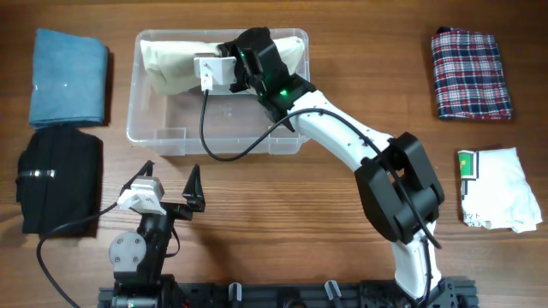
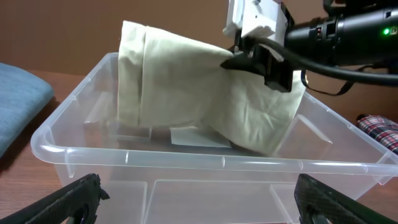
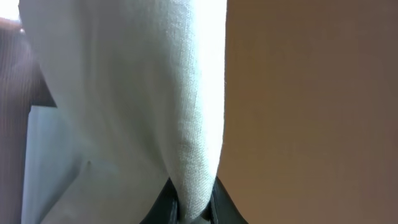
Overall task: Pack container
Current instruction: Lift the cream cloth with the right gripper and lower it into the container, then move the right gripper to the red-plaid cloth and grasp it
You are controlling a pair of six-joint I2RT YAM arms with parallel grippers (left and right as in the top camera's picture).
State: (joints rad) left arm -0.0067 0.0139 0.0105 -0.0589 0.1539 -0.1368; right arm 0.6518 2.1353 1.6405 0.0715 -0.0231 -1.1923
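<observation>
The clear plastic container (image 1: 154, 137) stands at the table's back centre-left and fills the left wrist view (image 2: 186, 163). A folded cream cloth (image 1: 175, 60) hangs partly inside it, over the far side (image 2: 180, 93). My right gripper (image 1: 229, 64) is shut on this cloth, holding it over the container; the cloth (image 3: 155, 93) fills the right wrist view, pinched between the fingers (image 3: 194, 208). My left gripper (image 1: 169, 184) is open and empty, just in front of the container's near wall (image 2: 196, 196).
A folded blue cloth (image 1: 68, 77) and a black cloth (image 1: 60, 180) lie at the left. A plaid cloth (image 1: 469, 75) and a white cloth with a green tag (image 1: 501, 190) lie at the right. The right arm (image 1: 342, 137) spans the table's middle.
</observation>
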